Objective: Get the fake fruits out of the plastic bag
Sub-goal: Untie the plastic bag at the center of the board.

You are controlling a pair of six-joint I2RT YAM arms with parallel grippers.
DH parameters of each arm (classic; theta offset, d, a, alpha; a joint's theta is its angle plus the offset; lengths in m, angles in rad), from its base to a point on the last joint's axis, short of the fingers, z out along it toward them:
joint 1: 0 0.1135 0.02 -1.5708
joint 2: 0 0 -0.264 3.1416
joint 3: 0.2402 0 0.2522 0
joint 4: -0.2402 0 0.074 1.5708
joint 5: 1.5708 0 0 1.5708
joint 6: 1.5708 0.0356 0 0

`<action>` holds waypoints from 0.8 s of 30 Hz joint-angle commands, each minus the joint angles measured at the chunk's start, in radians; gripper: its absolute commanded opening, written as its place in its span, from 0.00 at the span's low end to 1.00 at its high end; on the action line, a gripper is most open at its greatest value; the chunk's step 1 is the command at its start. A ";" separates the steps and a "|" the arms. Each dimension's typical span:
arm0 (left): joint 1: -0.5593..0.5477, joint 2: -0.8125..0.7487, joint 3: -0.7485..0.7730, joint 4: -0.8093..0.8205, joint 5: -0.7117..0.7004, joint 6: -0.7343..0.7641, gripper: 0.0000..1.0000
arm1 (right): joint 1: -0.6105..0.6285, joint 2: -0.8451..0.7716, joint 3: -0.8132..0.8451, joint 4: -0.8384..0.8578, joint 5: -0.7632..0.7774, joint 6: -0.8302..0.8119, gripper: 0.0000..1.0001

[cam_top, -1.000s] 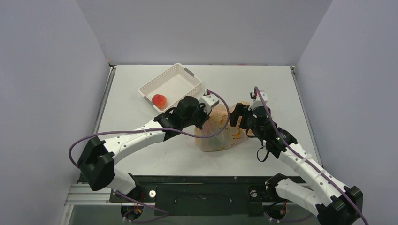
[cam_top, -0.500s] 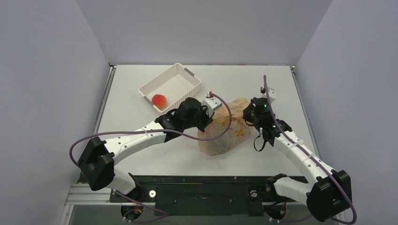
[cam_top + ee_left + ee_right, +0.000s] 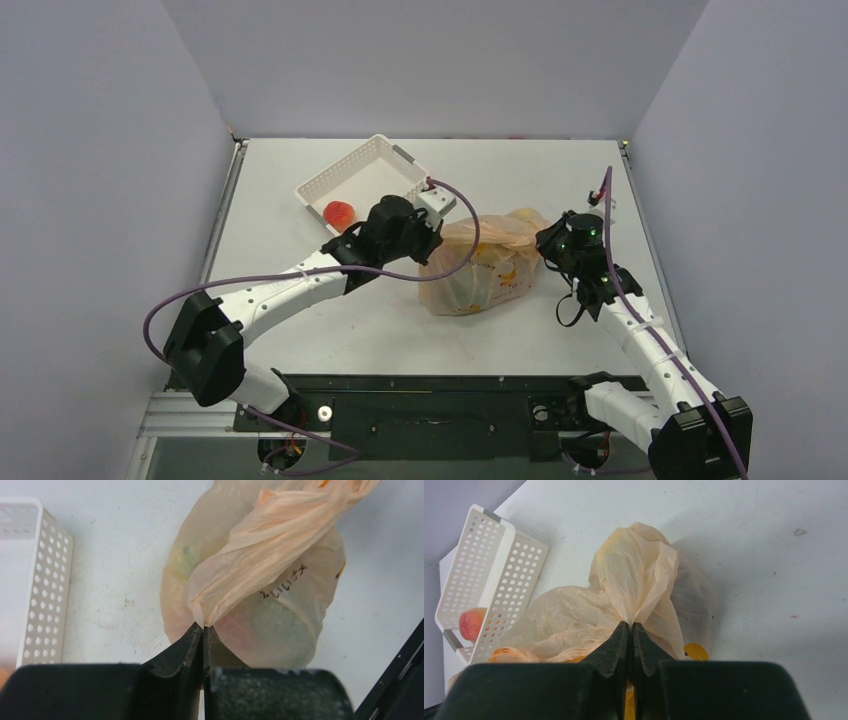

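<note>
Mid-table the plastic bag (image 3: 470, 292) lies pulled between both arms, the fake fruits (image 3: 497, 270) dim shapes inside its film. The left gripper (image 3: 202, 628) is clamped on a twisted strand of it and the right gripper (image 3: 630, 625) on a bunched fold opposite. Farther back, the white basket (image 3: 335, 162) holds a peach (image 3: 341, 213)

a pale grey-white table (image 3: 560, 170) stands inside a three-sided booth. the left wall (image 3: 100, 150), the far wall (image 3: 430, 60) and the right wall (image 3: 750, 150) are plain matte panels of lavender-grey, and they meet the table at its left, far and right edges. a thin metal strip (image 3: 226, 200) runs along the left edge. at the near edge a black rail (image 3: 430, 415) sits on a silver frame (image 3: 200, 420). the light is soft and even, with faint shadows. close up, the tabletop shows small scuffs and specks (image 3: 800, 531).
</note>
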State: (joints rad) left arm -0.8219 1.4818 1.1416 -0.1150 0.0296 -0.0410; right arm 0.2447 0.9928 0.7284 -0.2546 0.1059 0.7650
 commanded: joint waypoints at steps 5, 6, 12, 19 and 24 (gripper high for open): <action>0.058 -0.117 -0.086 0.084 0.134 0.007 0.32 | -0.010 -0.028 0.045 0.059 -0.193 -0.110 0.00; 0.060 -0.115 -0.066 0.068 0.148 -0.003 0.34 | -0.008 -0.032 0.043 0.058 -0.224 -0.135 0.00; 0.033 -0.004 0.179 -0.090 0.153 0.030 0.41 | 0.012 -0.064 0.030 0.031 -0.287 -0.179 0.00; -0.067 0.104 0.248 -0.083 0.107 0.159 0.47 | 0.079 -0.070 0.037 0.022 -0.268 -0.166 0.00; -0.102 0.157 0.248 -0.077 0.103 0.185 0.49 | 0.121 -0.078 0.035 0.015 -0.238 -0.158 0.00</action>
State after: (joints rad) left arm -0.9081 1.6028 1.3655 -0.1894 0.1371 0.0921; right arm 0.3367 0.9386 0.7292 -0.2481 -0.1459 0.6098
